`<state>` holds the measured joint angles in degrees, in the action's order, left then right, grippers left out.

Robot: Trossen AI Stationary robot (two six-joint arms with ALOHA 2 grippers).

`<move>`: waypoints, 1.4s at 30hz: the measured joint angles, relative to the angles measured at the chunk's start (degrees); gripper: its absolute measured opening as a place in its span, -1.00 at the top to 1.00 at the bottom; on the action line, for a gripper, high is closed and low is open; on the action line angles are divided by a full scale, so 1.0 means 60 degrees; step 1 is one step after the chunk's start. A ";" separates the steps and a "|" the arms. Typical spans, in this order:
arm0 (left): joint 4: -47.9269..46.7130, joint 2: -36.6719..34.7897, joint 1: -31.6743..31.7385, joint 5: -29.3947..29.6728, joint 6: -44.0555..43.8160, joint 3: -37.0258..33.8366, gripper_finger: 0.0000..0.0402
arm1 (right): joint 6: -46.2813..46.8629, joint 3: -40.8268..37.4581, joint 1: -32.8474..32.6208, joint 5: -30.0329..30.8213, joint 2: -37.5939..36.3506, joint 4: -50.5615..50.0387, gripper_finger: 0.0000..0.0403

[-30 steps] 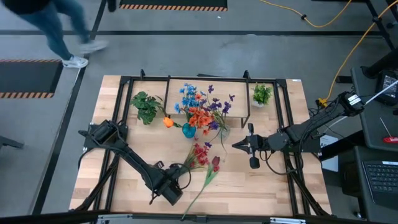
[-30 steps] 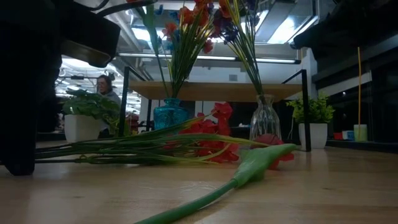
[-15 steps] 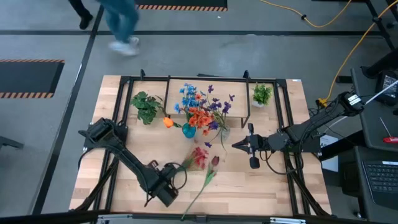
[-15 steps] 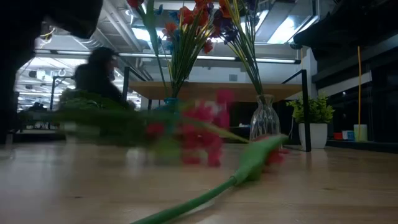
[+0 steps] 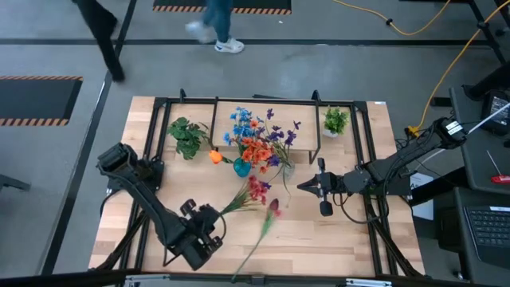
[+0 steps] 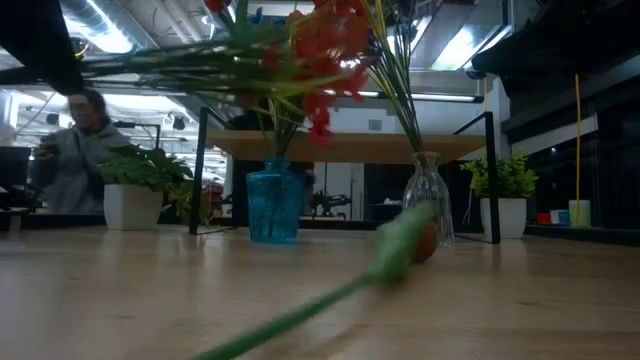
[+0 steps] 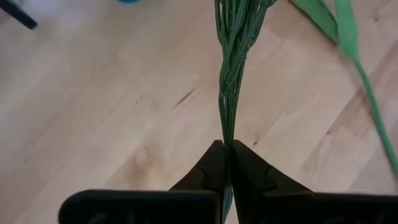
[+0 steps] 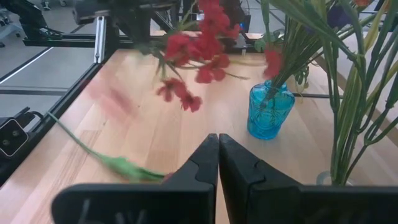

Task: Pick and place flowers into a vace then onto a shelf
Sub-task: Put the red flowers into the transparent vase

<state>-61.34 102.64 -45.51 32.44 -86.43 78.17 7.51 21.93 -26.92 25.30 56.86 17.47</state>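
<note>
My left gripper (image 7: pixel 225 149) has its two dark fingers pinched tight on the green stems of a bunch of red artificial flowers (image 5: pixel 256 190), gripping it low on the stems near the front left of the light-wood tabletop (image 5: pixel 343 231). From above, the stems run from that gripper up toward the table's middle, where the red blooms sit just in front of the vases. In the low view the bunch is lifted off the wood, its stems stretched roughly level high above the table, the red blooms hanging near the orange ones in the vase behind.

A single long-stemmed tulip with a reddish head (image 5: pixel 273 209) lies flat on the tabletop beside the held bunch, its green stem (image 6: pixel 300 318) trailing toward the table's front edge.

A turquoise glass vase (image 6: pixel 273 205) stands behind, holding blue and orange flowers (image 5: pixel 249 137), and next to it a clear glass vase (image 6: pixel 427 204) holds purple ones (image 5: pixel 280 131). Both stand on the table in front of the low light-wood shelf on black metal legs (image 6: pixel 345 146).

My right gripper (image 8: pixel 218 152) waits with its fingers pressed together on nothing, over the right half of the table, pointing toward the vases.
</note>
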 joint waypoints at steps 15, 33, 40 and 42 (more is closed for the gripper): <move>0.1429 -0.0006 -0.0346 0.2679 0.1388 0.0000 0.96 | 0.0189 0.0000 -0.0002 -0.0258 0.0007 0.0000 0.92; 0.8352 -0.0023 0.0918 0.2165 0.8901 -0.1153 0.97 | -0.0188 0.0000 -0.1452 -0.0423 0.2270 0.2649 0.92; 1.2862 -0.0020 0.1900 0.0948 1.2147 -0.2418 0.97 | -0.0380 0.0000 -0.2018 -0.0401 0.2364 0.3282 0.92; 1.3933 -0.0020 0.2170 0.0498 1.2795 -0.2680 0.97 | -0.0648 0.0000 -0.2165 -0.0404 0.2368 0.3669 0.92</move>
<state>22.25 102.52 -32.49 35.42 -9.66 62.09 3.62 21.93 -39.91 22.87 71.07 39.49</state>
